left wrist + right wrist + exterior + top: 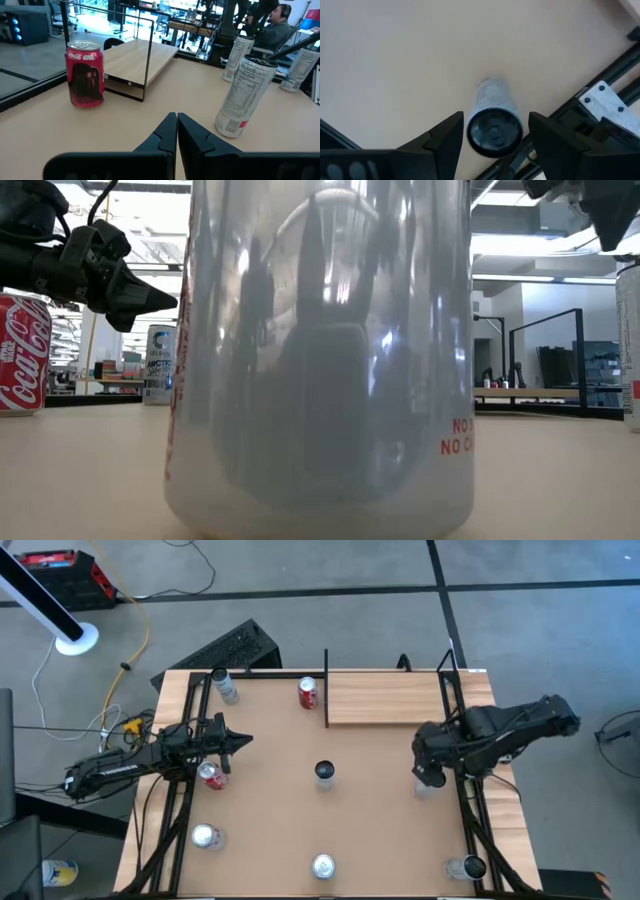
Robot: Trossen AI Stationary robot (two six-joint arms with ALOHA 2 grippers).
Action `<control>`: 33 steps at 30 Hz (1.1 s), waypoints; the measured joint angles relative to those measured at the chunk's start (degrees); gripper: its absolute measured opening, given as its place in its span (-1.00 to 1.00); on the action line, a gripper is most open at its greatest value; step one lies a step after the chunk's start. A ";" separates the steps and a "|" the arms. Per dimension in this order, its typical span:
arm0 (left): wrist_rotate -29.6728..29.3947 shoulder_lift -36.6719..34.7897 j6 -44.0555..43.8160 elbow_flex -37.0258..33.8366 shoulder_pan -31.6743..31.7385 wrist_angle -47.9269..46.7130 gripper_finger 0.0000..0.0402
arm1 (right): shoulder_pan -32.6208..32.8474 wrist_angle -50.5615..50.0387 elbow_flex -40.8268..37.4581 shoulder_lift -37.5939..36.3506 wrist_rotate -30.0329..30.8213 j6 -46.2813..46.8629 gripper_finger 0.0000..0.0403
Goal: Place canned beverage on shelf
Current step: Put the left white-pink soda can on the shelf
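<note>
A silver canned beverage (pixel 493 126) stands upright on the tabletop near the right frame. My right gripper (pixel 492 136) hangs above it, pointing down and open, with one finger on either side of the can's top and a gap on each side. In the high view this gripper (pixel 430 776) covers most of that can (pixel 428 790). The shelf (pixel 385 698), a pale wooden plank with a black rail (pixel 326 690), lies at the table's far right. My left gripper (pixel 240 740) is shut and level at the left, beside a red can (pixel 211 775).
Other cans stand about: a red one (pixel 308 692) by the shelf's rail, a silver one (pixel 228 687) at the far left, one at the centre (pixel 324 773), and three along the near edge (pixel 205 836) (pixel 323 866) (pixel 467 867). Black frame rails (pixel 470 810) run down both sides.
</note>
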 joint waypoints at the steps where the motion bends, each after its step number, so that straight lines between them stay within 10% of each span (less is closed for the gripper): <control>1: 0.00 0.00 0.00 -0.01 0.00 0.00 -1.00 | -0.65 -0.11 0.00 -0.31 -0.03 0.53 0.26; 20: 0.00 0.00 0.00 -0.01 0.01 0.00 -1.00 | 1.07 -0.01 0.00 1.44 -2.91 6.78 0.95; 33: 0.00 0.00 0.00 0.00 -0.01 0.00 -1.00 | 3.54 -0.06 0.00 8.43 -1.50 2.23 0.98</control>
